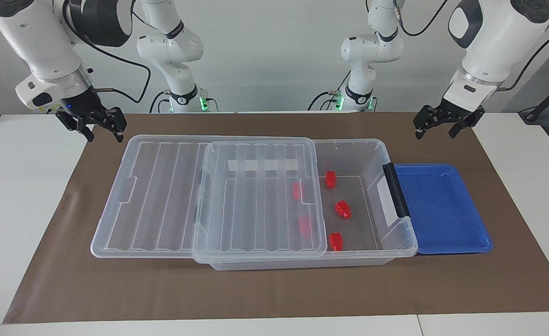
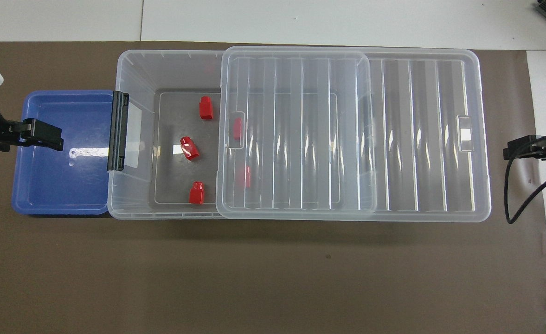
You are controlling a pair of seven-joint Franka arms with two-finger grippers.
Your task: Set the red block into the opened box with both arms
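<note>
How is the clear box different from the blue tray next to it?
The box is clear, deep and tall-walled; the blue tray is opaque and shallow. The box holds red blocks and is half covered by its lid; the tray holds nothing and has no lid. Both are rectangular plastic.

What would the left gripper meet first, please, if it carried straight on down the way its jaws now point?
Most likely the blue tray: the left gripper hangs open, pointing down over the tray. Its height makes the exact landing spot uncertain.
</note>
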